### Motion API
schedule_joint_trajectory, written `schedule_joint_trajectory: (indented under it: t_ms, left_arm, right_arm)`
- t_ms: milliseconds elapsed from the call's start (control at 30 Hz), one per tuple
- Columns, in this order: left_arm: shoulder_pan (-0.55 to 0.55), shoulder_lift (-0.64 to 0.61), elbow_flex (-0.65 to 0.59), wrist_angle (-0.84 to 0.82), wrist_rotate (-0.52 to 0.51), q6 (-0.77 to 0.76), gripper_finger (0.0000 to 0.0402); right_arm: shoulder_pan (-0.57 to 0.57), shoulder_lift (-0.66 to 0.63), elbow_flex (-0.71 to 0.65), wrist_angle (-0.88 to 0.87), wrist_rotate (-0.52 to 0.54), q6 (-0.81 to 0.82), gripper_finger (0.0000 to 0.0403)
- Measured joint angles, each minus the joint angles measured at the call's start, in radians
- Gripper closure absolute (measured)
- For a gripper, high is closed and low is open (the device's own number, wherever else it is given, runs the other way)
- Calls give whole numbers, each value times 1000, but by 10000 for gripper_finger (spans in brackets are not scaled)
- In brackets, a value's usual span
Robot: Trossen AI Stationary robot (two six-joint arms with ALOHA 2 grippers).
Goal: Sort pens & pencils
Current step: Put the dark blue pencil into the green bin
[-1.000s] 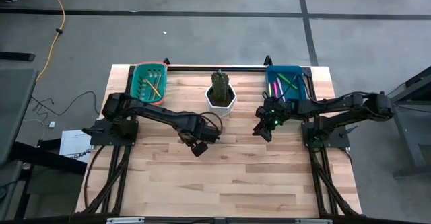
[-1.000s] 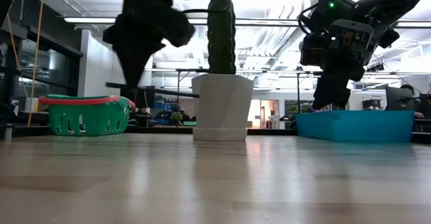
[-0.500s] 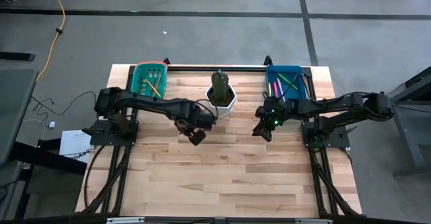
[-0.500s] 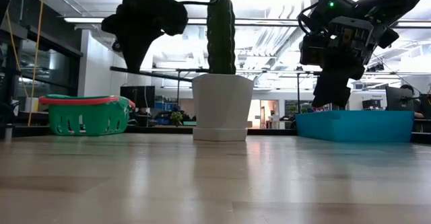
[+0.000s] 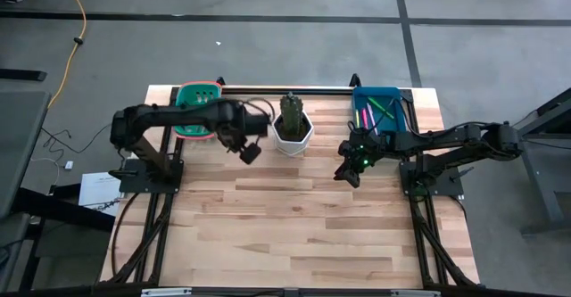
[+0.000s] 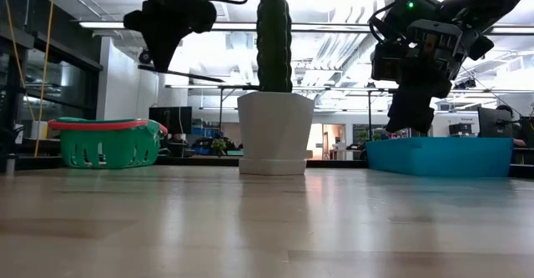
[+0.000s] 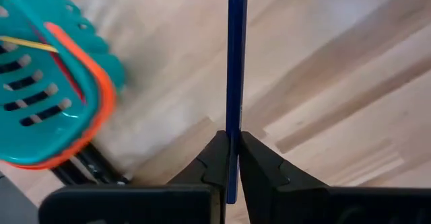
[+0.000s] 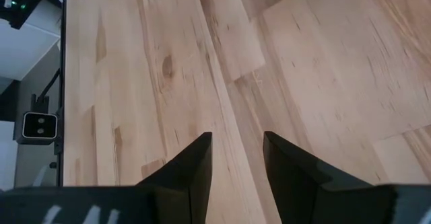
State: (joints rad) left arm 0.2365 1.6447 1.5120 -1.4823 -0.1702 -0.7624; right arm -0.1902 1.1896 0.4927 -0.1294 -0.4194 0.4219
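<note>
Left gripper (image 7: 230,158) clenched on a dark blue pencil (image 7: 234,69), fingers (image 7: 213,162) pinching its lower end so that the stick runs straight out ahead of the wrist. Held high off the wooden table (image 5: 294,217), between the green basket (image 5: 195,101) and the white pot with the cactus (image 5: 292,126), just beside the basket's near edge. From table height, seen as a thin dark line jutting sideways from the raised gripper, roughly level.

In the basket, a yellow pencil (image 7: 27,43) visible through the wrist camera; more not made out from above, with the arm across much of it. Pink and green pens (image 5: 375,115) lying in the blue bin (image 5: 398,103) at the far right corner.

Right gripper (image 8: 234,158) parked above bare boards near the blue bin, fingers spread, nothing between them.

Step in hand, by the look of it: carrying this pencil to the green basket. Table surface showing no loose sticks, so likely among the last of the sort.

Next move calling for a short shift over the basket's orange rim (image 7: 89,96), a tilt or drop of the wrist to bring the long pencil inside the walls, then letting go. Main hazard: the far end catching the rim and tipping the pencil out.
</note>
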Motion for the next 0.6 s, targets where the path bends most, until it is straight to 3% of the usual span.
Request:
schedule_joint_trajectory:
  t_ms: [600]
  left_arm:
    - [373,-56,-1,-42,1,291,383]
  right_arm:
    - [-17,0,0,-6,1,26,279]
